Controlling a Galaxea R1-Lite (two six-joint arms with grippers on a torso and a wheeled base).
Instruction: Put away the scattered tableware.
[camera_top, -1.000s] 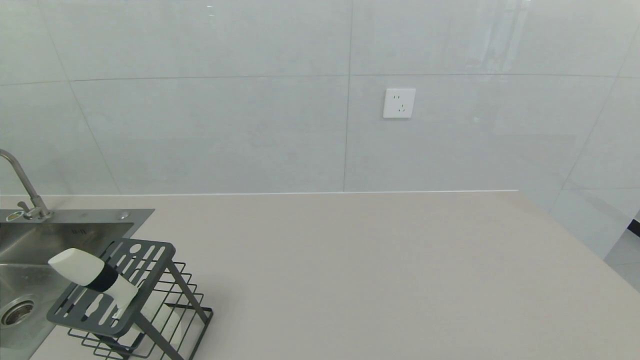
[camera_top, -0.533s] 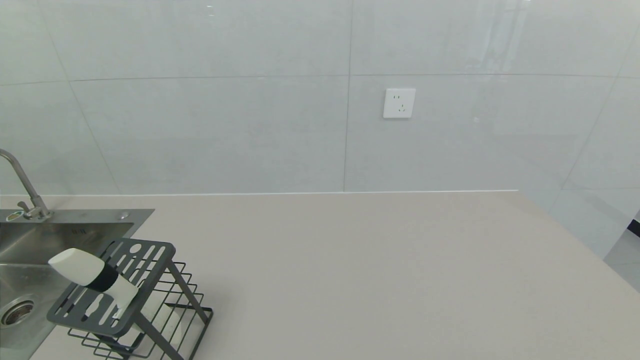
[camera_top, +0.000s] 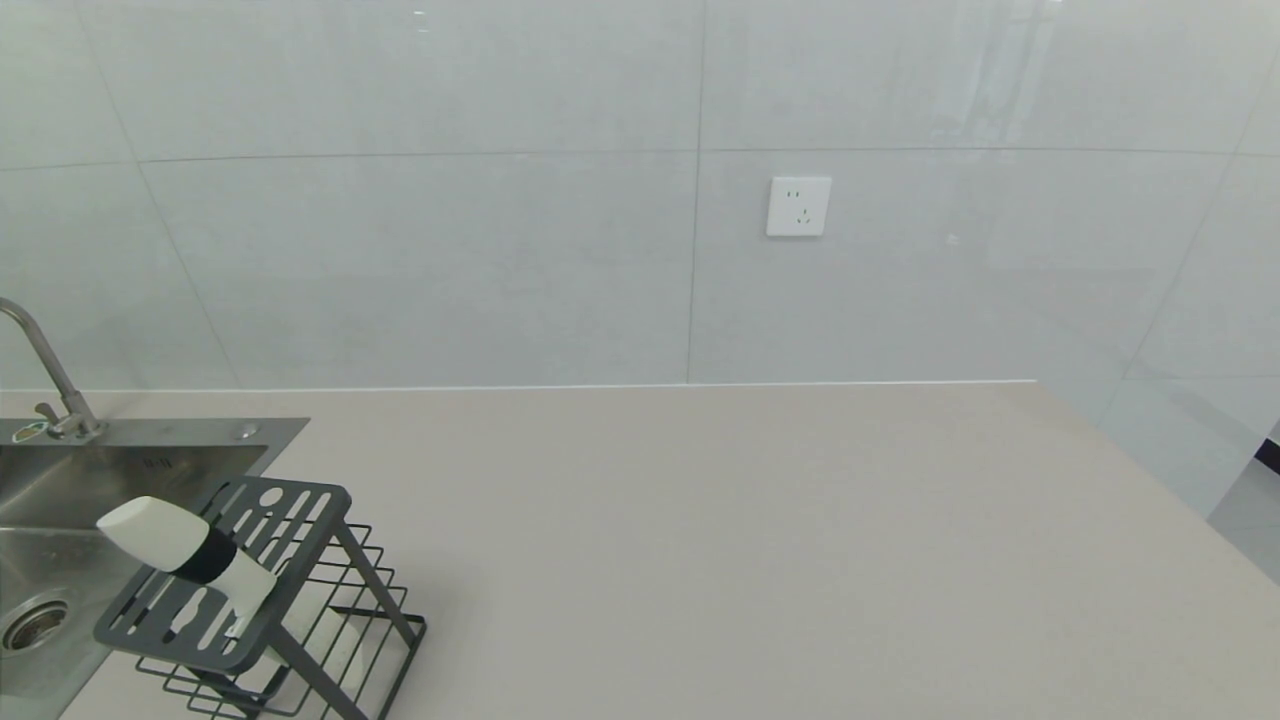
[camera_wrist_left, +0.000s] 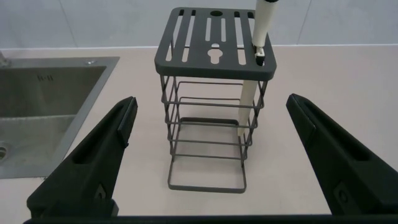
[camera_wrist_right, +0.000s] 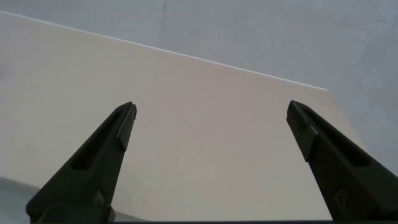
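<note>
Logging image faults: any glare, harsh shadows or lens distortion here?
Head view: glossy grey wall tiles carry faint streaky reflections, and their grout lines bow, so wide-angle distortion. Left wrist view: even light, only a faint shadow under the dark grey slotted wire rack. Right wrist view: plain beige countertop, evenly lit, no glare.

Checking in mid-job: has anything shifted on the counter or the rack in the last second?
Nothing visibly changed in the head view. The white-handled knife sits in a slot of the grey rack beside the sink, exactly as it did a second ago, and nothing was taken hold of or let go.
</note>
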